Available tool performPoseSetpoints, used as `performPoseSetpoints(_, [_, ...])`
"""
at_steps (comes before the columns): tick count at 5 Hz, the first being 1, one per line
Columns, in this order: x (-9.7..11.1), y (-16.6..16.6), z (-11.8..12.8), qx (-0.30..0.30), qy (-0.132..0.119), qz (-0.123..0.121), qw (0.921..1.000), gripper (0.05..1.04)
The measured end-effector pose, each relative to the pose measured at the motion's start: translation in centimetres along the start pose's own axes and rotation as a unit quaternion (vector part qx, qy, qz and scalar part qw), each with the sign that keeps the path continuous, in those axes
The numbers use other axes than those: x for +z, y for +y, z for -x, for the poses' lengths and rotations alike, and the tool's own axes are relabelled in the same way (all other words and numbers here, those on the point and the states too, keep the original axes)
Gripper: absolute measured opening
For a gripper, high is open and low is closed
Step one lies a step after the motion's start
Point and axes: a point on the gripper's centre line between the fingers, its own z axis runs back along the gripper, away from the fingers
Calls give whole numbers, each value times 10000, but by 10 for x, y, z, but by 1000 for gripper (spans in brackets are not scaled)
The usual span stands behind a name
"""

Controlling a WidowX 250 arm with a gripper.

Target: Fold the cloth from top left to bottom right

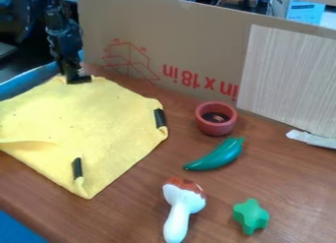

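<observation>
One cloth point(85, 124) bears two strips point(160, 118). There is one bowl point(214, 130), one pepper point(220, 156), one mushroom point(180, 207) and one star point(250, 216).

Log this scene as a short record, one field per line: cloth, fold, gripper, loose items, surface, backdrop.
Cloth: yellow cloth, at the left
Fold: not folded in half; mostly spread out, with a crease by the left edge
Gripper: black gripper, at the cloth's far corner
Loose items: red bowl, green pepper, white toy mushroom with a brown cap, green star
Surface: brown wooden table
Backdrop: cardboard with red print
</observation>
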Motion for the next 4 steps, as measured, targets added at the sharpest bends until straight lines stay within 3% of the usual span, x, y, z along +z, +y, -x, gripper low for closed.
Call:
performPoseSetpoints(1, [2,2,-1,58,-15,-28,10000,806])
performPoseSetpoints(2, [6,0,-4,43,-58,50,10000,998])
performPoseSetpoints(3, [11,4,-6,2,-87,13,10000,1001])
performPoseSetpoints(4, [-3,2,-1,5,70,101,9999,1001])
